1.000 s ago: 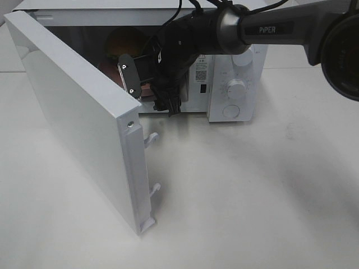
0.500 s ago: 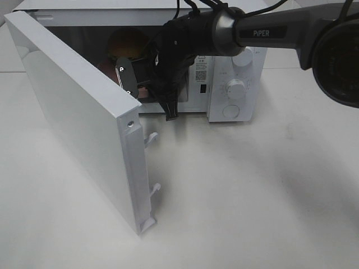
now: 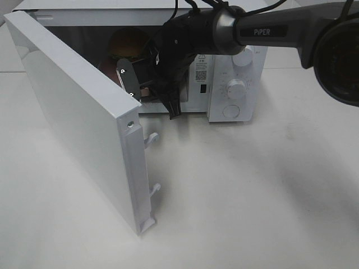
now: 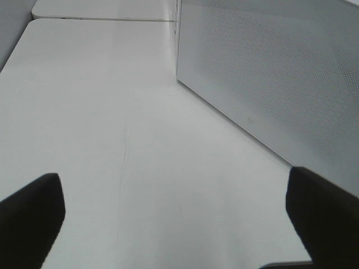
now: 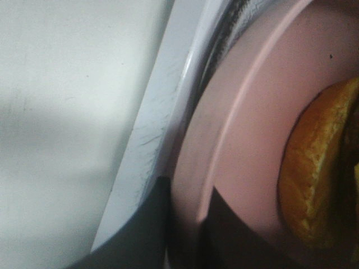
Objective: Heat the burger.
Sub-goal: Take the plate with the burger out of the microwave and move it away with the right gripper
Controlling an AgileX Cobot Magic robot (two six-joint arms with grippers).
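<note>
Exterior high: burger point(image 3: 128, 43), glossy domed bun, inside white boxy microwave point(image 3: 235, 78) at 11 o'clock, door point(image 3: 73, 112) swung open; right gripper point(image 3: 147, 84) reaches into cavity | Left wrist: left gripper point(image 4: 174, 224) spread over smooth white table point(image 4: 101, 123) | Right wrist: dark fingers point(image 5: 185, 235) pinch smooth pink plate point(image 5: 241, 140) rim, burger point(image 5: 314, 179) on it.

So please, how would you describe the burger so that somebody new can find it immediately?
Find the white microwave at the back of the table, its door swung open. Inside the dark cavity, behind the black right gripper, sits the burger on a pink plate. Its glossy brown domed bun sets it apart from the flat plate.
</note>
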